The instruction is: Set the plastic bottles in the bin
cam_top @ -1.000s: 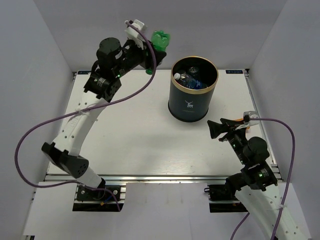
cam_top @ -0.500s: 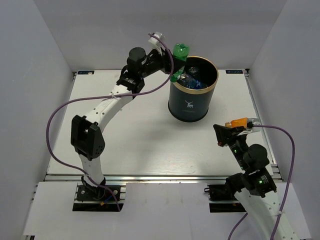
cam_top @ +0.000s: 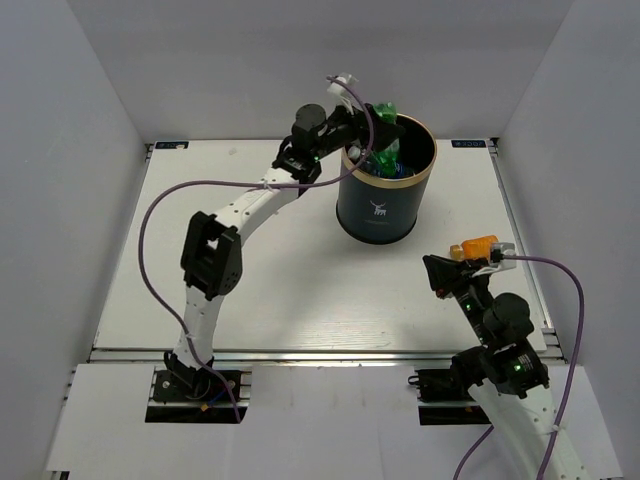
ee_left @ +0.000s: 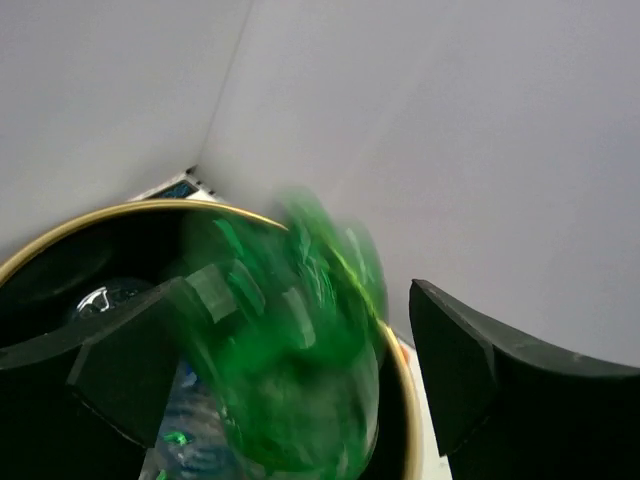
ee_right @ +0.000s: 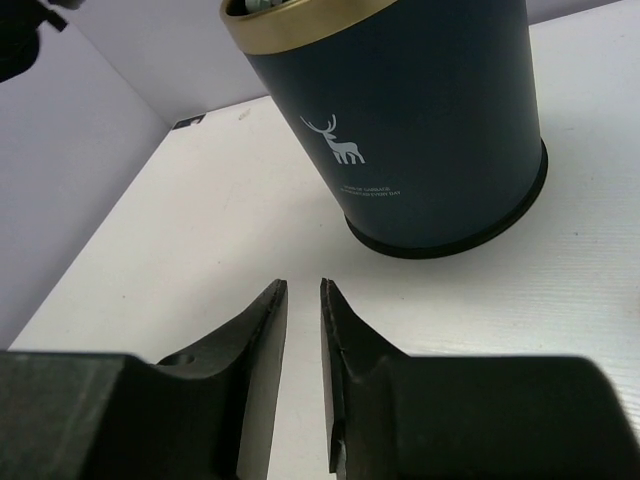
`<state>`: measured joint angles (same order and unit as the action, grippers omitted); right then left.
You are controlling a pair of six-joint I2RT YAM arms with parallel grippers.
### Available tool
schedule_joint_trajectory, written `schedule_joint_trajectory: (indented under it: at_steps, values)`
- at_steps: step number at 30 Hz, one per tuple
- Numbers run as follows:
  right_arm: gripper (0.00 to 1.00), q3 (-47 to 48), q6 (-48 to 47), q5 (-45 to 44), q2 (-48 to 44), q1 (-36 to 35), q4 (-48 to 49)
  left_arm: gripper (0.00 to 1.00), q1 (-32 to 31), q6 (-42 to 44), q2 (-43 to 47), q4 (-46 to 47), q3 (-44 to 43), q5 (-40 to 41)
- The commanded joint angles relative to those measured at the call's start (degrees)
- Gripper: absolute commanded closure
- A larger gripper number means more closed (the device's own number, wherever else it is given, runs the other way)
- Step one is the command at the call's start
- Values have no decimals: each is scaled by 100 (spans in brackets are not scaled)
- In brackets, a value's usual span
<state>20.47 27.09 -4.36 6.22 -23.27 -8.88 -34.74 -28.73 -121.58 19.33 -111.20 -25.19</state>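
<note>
The bin [cam_top: 378,205], dark with a gold rim and a white deer logo, stands at the back of the table. My left gripper [cam_top: 368,138] hangs over its back-left rim, open. The green bottle [cam_top: 388,135] is tipping into the bin's mouth; in the left wrist view the green bottle [ee_left: 300,360] is a blur between the wide-apart fingers [ee_left: 470,370], free of both. Clear bottles with blue labels [cam_top: 398,170] lie inside. An orange bottle [cam_top: 476,243] lies on the table just behind my right gripper [cam_top: 438,272], whose jaws [ee_right: 302,295] stand a narrow gap apart with nothing between them, facing the bin [ee_right: 420,130].
White walls close in the table [cam_top: 260,270] at the back and both sides. The purple cable [cam_top: 160,210] of the left arm loops over the table's left half. The left arm stretches diagonally from its base to the bin.
The left arm swung right from the back-left to above the bin, opened its jaws and let the green bottle go. The right gripper drew back slightly toward its base; its jaws narrowed.
</note>
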Motion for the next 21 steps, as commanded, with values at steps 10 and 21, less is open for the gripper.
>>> schedule_joint_trajectory:
  at_steps: [10, 21]
  values:
    - [47, -70, 156, -564, 2, 15, 159, 0, -191, 947, 712, -1563, -1151, 1112]
    - [27, 1547, 2658, -3789, 2164, 33, -2080, 0, -191, 1774, 5765, -2126, 4498, 3458]
